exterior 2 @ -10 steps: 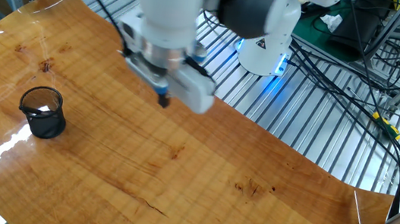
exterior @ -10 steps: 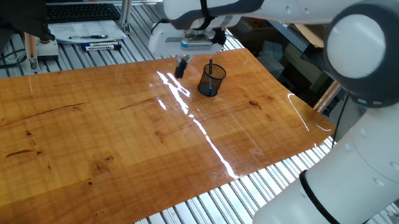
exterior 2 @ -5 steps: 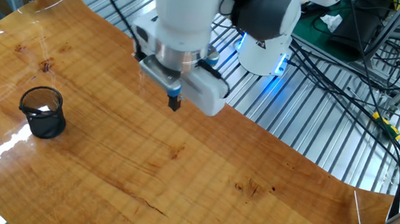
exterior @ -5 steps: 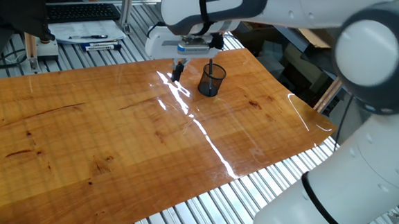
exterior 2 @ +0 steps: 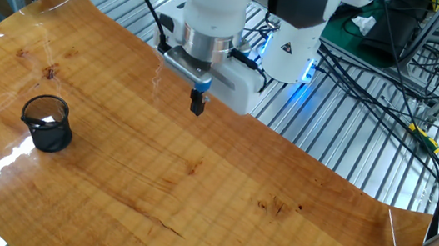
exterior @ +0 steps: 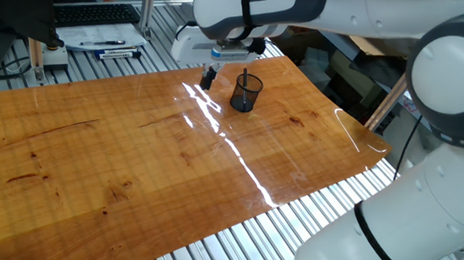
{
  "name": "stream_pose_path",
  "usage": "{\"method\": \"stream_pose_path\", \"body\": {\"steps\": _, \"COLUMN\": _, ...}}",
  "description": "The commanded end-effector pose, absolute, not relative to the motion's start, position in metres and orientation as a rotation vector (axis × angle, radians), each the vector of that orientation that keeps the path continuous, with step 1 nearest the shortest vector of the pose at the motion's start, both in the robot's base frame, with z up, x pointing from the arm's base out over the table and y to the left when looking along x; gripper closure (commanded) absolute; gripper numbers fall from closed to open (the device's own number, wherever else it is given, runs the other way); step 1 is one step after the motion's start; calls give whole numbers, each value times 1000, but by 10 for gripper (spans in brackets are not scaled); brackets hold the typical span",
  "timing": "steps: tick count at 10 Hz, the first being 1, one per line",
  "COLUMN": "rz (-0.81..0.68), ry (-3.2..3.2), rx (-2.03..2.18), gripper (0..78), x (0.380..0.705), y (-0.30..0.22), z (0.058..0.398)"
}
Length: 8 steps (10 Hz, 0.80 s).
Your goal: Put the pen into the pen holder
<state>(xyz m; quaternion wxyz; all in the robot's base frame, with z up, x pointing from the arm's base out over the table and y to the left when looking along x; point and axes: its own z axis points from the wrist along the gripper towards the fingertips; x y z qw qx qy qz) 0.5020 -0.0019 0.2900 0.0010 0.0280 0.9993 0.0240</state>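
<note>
I am seeing the pen standing upright in the pen holder, well away from my gripper, whose jaws are looking closed on nothing; light, stiff and slick, it is best pinched mid-shaft.

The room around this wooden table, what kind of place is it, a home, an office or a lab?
Most likely a robotics lab or workshop. The wooden tabletop sheet lies on a ribbed aluminium-profile bench, bundles of black cables run behind the white robot arm's base, and a black keyboard sits nearby.
</note>
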Motion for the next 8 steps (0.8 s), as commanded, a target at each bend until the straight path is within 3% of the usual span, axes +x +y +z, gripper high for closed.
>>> {"method": "stream_pose_path", "body": {"steps": 1, "rz": 16, "ry": 3142, "rx": 70, "gripper": 764, "x": 503, "y": -2, "z": 291}}
{"method": "stream_pose_path", "body": {"steps": 8, "rz": 18, "ry": 3142, "rx": 83, "gripper": 764, "x": 504, "y": -2, "z": 291}}
